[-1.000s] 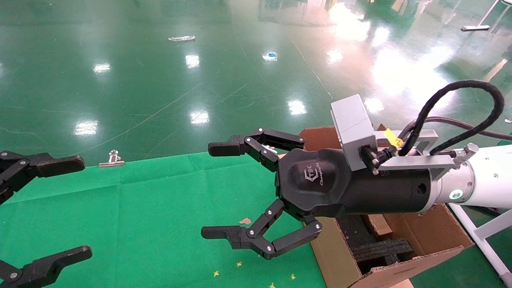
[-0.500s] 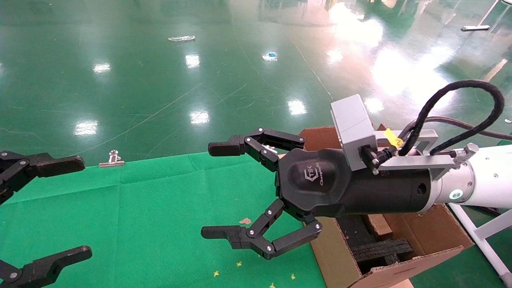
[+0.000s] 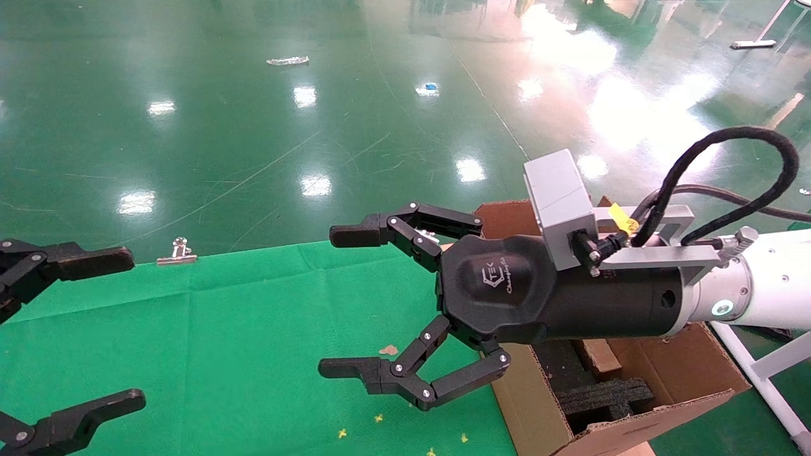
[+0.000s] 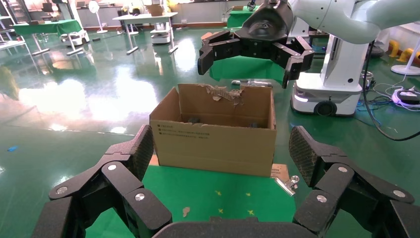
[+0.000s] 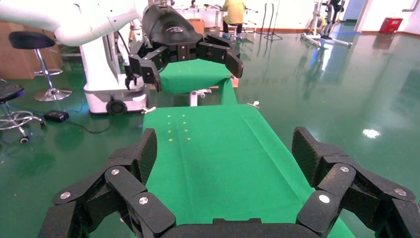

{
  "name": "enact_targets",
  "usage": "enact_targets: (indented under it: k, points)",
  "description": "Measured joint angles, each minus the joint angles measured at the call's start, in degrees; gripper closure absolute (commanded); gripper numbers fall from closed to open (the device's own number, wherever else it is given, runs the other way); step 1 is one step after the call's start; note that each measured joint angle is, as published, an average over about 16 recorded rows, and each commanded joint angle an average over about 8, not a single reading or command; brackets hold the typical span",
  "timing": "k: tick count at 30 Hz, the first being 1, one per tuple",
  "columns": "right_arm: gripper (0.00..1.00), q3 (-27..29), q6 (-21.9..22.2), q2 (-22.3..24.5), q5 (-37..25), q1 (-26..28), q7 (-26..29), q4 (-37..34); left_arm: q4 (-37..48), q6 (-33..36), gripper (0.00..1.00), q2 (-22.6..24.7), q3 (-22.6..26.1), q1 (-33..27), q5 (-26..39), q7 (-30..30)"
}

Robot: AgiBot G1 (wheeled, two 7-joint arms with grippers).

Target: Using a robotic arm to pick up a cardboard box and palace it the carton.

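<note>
Overhead, black jointed right hand (image 3: 336, 301) splayed beside corrugated carton (image 3: 538, 405).

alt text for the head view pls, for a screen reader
The right gripper, open and empty, hovers over the green cloth beside the carton. The left gripper, also open, sits at the left edge; a metal clip lies at the cloth's far edge.

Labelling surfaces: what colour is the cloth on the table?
Bright green cloth, plainest in the right wrist view.
</note>
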Motion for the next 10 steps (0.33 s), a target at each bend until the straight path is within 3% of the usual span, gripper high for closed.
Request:
enact_targets:
  k: [10]
  points:
    - [0.0,0.0,0.0,0.0,0.0,0.0,0.0,0.0,0.0,0.0,0.0,0.0,0.0,0.0,0.0,0.0]
